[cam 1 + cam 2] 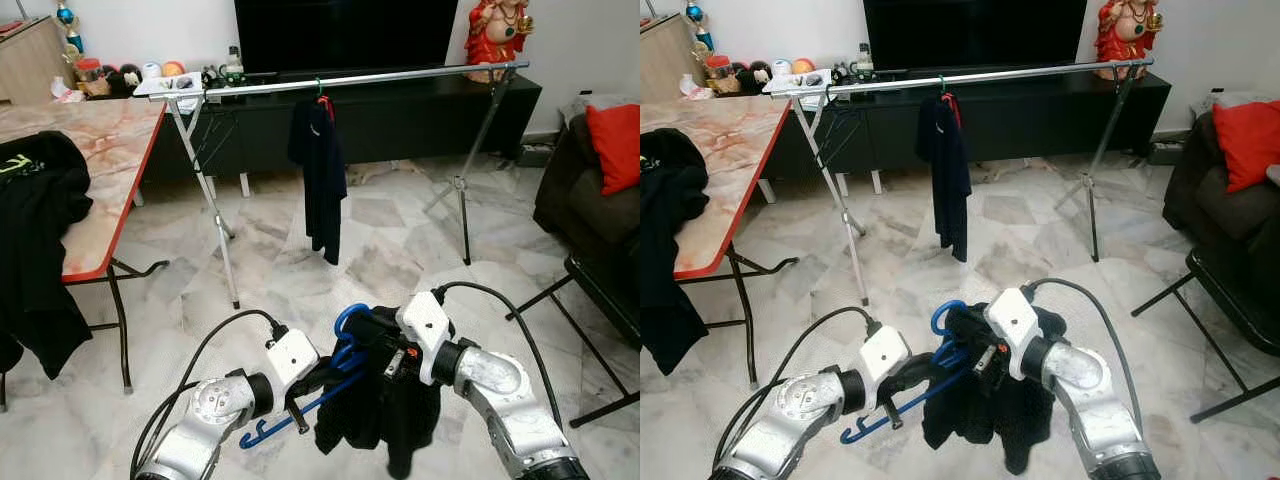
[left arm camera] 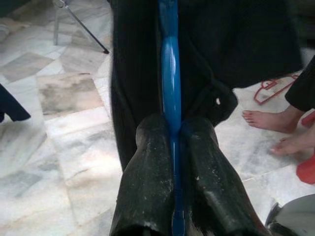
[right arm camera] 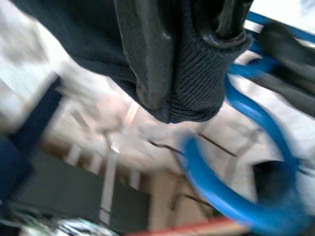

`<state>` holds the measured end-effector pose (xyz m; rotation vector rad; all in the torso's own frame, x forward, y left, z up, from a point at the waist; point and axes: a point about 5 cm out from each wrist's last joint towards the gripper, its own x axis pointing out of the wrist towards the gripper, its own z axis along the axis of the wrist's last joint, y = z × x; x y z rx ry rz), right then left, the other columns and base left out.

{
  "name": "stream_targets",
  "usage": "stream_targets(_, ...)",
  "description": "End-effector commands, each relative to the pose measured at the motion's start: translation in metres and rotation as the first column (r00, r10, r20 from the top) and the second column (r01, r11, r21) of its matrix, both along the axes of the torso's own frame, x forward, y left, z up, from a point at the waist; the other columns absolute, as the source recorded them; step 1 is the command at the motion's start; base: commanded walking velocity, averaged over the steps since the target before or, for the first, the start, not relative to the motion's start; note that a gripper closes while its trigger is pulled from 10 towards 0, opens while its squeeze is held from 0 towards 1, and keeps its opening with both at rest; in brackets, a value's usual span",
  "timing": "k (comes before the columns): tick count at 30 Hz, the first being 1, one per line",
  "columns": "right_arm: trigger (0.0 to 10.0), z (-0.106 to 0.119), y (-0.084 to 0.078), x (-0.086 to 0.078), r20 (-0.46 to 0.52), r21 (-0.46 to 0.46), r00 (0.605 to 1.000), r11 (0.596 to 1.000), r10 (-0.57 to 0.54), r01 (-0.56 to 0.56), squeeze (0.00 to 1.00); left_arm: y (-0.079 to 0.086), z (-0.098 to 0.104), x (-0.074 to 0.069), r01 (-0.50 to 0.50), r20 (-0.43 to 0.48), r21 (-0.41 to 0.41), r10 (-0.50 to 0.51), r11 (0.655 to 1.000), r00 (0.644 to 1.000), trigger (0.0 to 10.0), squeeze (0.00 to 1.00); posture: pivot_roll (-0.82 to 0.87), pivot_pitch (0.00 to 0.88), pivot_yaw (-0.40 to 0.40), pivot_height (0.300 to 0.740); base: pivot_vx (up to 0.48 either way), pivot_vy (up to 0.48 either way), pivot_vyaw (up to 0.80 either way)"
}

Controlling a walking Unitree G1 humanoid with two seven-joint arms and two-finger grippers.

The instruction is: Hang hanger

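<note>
Left eye view shows the drying rack [image 1: 350, 80] far ahead of my grippers. Between them hangs the black garment [image 1: 385, 405] on the blue hanger [image 1: 345, 350]. My right gripper [image 1: 372, 330] is clamped on the garment's collar, my left gripper [image 1: 318, 375] on the hanger's arm.

Home living room, television [image 1: 345, 32] on low cabinet, sofa [image 1: 590, 195], marble floor [image 1: 390, 240], clothes rack [image 1: 340, 82]

No wording can be read; the black garment [image 1: 35, 230] on the surface [image 1: 95, 150] (well left of the left pincer [image 1: 305, 385]) bears an illegible greenish mark.
</note>
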<state>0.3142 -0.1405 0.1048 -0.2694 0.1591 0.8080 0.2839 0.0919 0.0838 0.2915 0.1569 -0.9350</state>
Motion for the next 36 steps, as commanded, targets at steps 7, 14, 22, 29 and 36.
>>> stream_targets(7,10.0,0.000,-0.017,0.016,0.025,-0.052,0.968,0.966,-0.251,0.252,0.00,0.002,0.007,0.006,-0.014,0.026,-0.003,0.014,1.000,1.000,10.0,0.00,0.06,0.048,0.011,0.740,0.000,0.000,0.00)
stream_targets(14,10.0,-0.006,-0.015,0.018,0.070,-0.152,0.963,0.952,-0.258,0.266,0.00,0.002,0.010,0.008,-0.025,0.039,-0.017,0.026,1.000,0.999,10.0,0.00,0.06,0.047,0.009,0.740,0.000,0.000,0.00)
stream_targets(22,10.0,0.008,0.018,-0.009,0.025,0.050,0.996,0.995,0.086,-0.088,0.00,0.000,0.012,0.008,-0.023,0.046,-0.033,0.024,0.999,0.999,10.0,0.00,0.06,0.048,0.009,0.740,0.000,0.000,0.00)
stream_targets(29,10.0,0.010,0.017,-0.012,-0.017,0.120,0.997,0.990,0.076,-0.073,0.00,-0.003,0.011,0.009,-0.028,0.048,-0.037,0.030,0.999,0.998,10.0,0.00,0.06,0.048,0.009,0.740,0.000,0.000,0.00)
stream_targets(36,10.0,-0.002,0.009,-0.013,-0.049,0.059,0.999,0.998,-0.003,0.006,0.00,-0.001,0.012,0.009,-0.035,0.052,-0.037,0.037,0.999,0.998,10.0,0.00,0.06,0.049,0.008,0.740,0.000,0.000,0.00)
